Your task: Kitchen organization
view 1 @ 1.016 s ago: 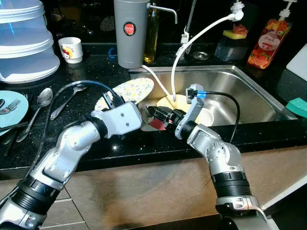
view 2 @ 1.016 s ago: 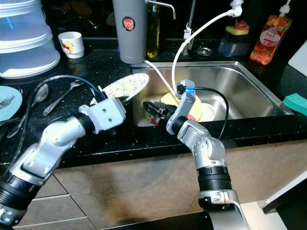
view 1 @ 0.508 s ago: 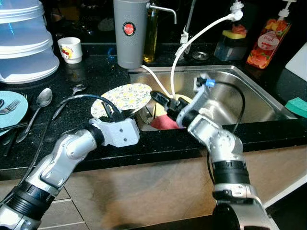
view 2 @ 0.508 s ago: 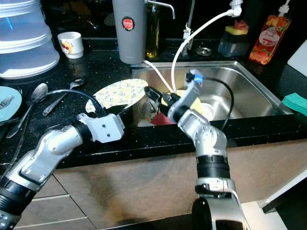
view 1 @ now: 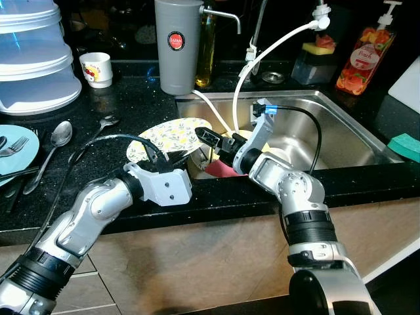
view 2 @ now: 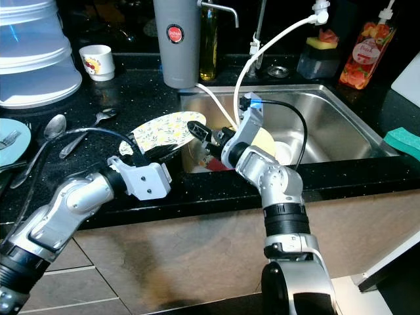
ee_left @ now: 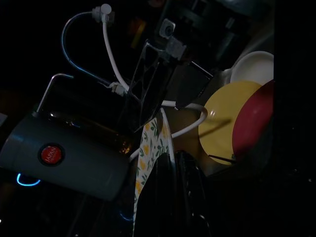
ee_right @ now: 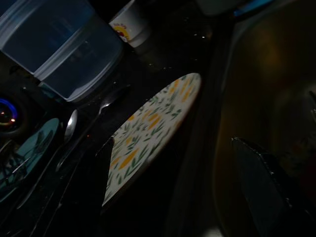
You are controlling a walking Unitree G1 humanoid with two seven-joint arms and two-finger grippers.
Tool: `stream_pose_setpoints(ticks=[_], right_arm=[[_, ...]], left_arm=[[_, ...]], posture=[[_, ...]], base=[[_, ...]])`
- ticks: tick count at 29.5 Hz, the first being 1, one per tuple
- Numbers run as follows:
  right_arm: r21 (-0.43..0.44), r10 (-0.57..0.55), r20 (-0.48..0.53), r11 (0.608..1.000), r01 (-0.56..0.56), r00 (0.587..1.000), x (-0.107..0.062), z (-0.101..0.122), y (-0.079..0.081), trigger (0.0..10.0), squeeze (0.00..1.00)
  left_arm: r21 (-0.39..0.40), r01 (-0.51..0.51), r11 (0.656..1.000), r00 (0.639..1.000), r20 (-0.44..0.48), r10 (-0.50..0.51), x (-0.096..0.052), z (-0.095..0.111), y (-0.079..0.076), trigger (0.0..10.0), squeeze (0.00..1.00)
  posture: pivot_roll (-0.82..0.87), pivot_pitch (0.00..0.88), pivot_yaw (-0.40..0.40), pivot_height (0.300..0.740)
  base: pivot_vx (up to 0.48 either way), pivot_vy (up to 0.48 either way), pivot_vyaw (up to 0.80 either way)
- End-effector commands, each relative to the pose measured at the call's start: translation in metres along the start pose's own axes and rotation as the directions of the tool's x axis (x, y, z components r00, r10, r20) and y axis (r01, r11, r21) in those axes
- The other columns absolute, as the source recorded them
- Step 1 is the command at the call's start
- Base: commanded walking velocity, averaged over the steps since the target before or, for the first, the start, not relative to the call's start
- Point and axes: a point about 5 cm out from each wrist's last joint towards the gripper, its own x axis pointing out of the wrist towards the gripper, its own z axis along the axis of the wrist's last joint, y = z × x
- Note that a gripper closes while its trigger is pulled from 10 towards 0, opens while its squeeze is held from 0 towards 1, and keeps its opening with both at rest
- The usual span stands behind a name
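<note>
Left gripper (view 1: 172,155) was seen clamped on patterned plate (view 1: 172,134), lifted flatter over sink (view 1: 341,125) edge | right gripper (view 1: 209,139) was brought to plate rim, fingers apart | handover judged near.

Home kitchen. A stainless steel sink (view 1: 341,125) is set in a black speckled countertop (view 1: 125,92) above wooden cabinet fronts (view 1: 216,262). Far right stand a soap bottle (view 1: 359,60) and sponge (view 1: 319,46); spoons (view 1: 59,134) lie left.
</note>
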Motion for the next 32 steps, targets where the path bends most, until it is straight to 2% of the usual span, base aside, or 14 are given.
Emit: stream_pose_setpoints(ticks=[1,4,5,6,7,8,16,17,32], right_arm=[[0.014,-0.046,-0.038,0.999,0.046,0.998,-0.001,-0.004,-0.008,10.0,0.0],[0.061,-0.038,-0.106,0.997,0.045,0.994,0.0,-0.01,-0.01,10.0,0.0],[0.103,-0.024,-0.133,0.994,0.038,0.991,0.001,-0.013,-0.009,0.9,0.0],[0.103,-0.024,-0.133,0.994,0.038,0.991,0.001,-0.013,-0.009,0.9,0.0],[0.138,-0.022,-0.144,0.99,0.042,0.989,0.002,-0.014,-0.01,0.0,0.0],[0.186,-0.015,-0.166,0.982,0.046,0.986,0.003,-0.018,-0.01,0.0,0.0],[0.231,-0.002,-0.26,0.971,0.064,0.966,0.009,-0.031,-0.009,0.0,0.0],[0.258,-0.004,-0.264,0.963,0.074,0.965,0.009,-0.031,-0.011,0.0,0.0],[0.274,-0.011,-0.271,0.958,0.089,0.962,0.008,-0.027,-0.015,0.0,0.0]], left_arm=[[-0.018,0.064,0.998,0.997,-0.037,-0.065,-0.002,-0.008,-0.017,0.0,0.0],[-0.021,0.068,0.997,0.997,-0.022,-0.069,-0.002,-0.006,-0.019,0.0,0.0],[-0.018,0.071,0.997,0.997,-0.02,-0.072,-0.002,-0.006,-0.021,0.0,0.0],[-0.018,0.071,0.997,0.997,-0.02,-0.072,-0.002,-0.006,-0.021,0.0,0.0],[-0.018,0.073,0.997,0.997,-0.018,-0.073,-0.002,-0.006,-0.021,0.0,0.0],[-0.016,0.074,0.997,0.997,-0.013,-0.074,-0.002,-0.006,-0.022,0.0,0.0],[0.0,0.076,0.997,0.997,-0.008,-0.076,-0.001,-0.007,-0.02,0.0,0.0],[0.003,0.076,0.997,0.997,-0.009,-0.076,-0.002,-0.008,-0.02,0.0,0.0],[0.014,0.072,0.997,0.997,-0.016,-0.072,-0.002,-0.011,-0.018,0.0,0.0]], posture=[[0.1,0.09,-0.047,0.74],[0.1,0.094,-0.051,0.74],[0.1,0.095,-0.052,0.74],[0.1,0.095,-0.052,0.74],[0.1,0.095,-0.053,0.74],[0.1,0.1,-0.056,0.74],[0.1,0.107,-0.064,0.74],[0.1,0.107,-0.064,0.74],[0.1,0.111,-0.065,0.74]], base=[[0.0,0.0,0.0],[0.0,0.0,0.0],[0.0,0.0,0.0],[0.0,0.0,0.0],[0.0,0.0,0.0],[0.0,0.0,0.0],[0.0,0.0,0.0],[0.0,0.0,0.0],[0.0,0.0,0.0]])
